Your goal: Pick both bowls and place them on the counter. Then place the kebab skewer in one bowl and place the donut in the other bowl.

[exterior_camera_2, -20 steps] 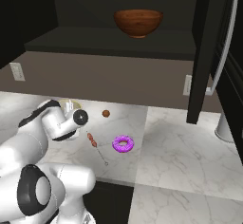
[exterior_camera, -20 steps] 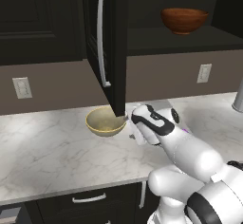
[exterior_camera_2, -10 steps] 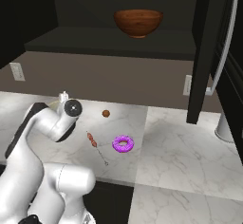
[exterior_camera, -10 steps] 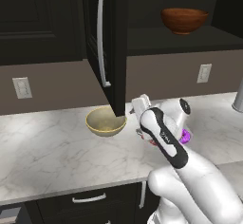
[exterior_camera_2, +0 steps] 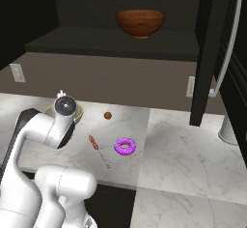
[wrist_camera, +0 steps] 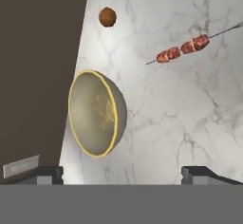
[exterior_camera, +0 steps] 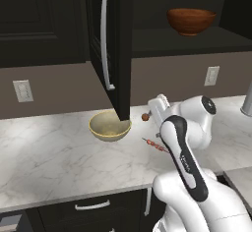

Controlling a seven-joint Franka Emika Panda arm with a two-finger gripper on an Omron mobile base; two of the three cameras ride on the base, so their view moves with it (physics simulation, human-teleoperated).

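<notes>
The pale cream-yellow glossy round bowl (exterior_camera: 110, 126) sits upright on the broad white marble counter with grey veins (exterior_camera: 49, 162), so one of the two bowl placements looks done. The dark reddish-brown wood-like round bowl (exterior_camera_2: 141, 23) rests on a dark shelf (exterior_camera_2: 96, 46) inside the open upper cabinet, well above the counter; I judge it is the next thing to fetch, since the food needs both bowls down first.

In the hand view the gripper (wrist_camera: 122, 174) looks down over the counter with its two dark fingertips (wrist_camera: 47, 173) set wide apart and nothing between them, free for a fresh grasp. There the cream bowl lies at about 9 o'clock from the picture's middle, the small brown ball (wrist_camera: 107, 16) at 11 o'clock, and the thin metal kebab skewer with reddish-brown meat pieces (wrist_camera: 185, 48) at 1 o'clock.

In the right base view the small ring donut with purple-magenta icing (exterior_camera_2: 125, 147) lies flat at about 3 o'clock from the skewer, just beside it. Both foods lie apart from the cream bowl, within easy reach for later loading. The open dark cabinet door (exterior_camera: 118, 44) hangs over the cream bowl and could crowd a reach upward.
</notes>
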